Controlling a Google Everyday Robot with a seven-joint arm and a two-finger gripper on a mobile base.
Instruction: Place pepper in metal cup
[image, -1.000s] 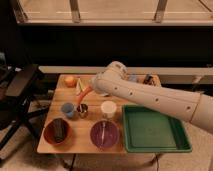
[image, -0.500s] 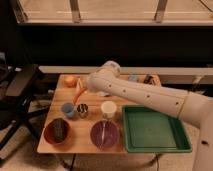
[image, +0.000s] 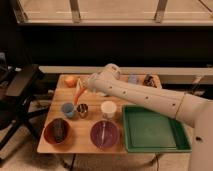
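Observation:
The pepper (image: 78, 96) is slim and red-orange. It hangs tilted from my gripper (image: 83, 88), which is shut on its upper end, above the wooden table (image: 90, 145). The metal cup (image: 83, 110) is small, dark and shiny. It stands upright just below and slightly right of the pepper's lower tip, between the light-blue cup (image: 67, 109) and the white cup (image: 108, 109). The pepper is above the metal cup's rim, not inside it. My arm (image: 145, 97) reaches in from the right.
A round orange fruit (image: 70, 81) sits at the back left. A red bowl (image: 58, 131) with something dark in it and a purple bowl (image: 104, 134) stand at the front. A green tray (image: 152, 129) is on the right. A black chair (image: 20, 92) stands left of the table.
The gripper with the pepper has shifted slightly to the left and stays above the cups. The forearm has swung a little with it.

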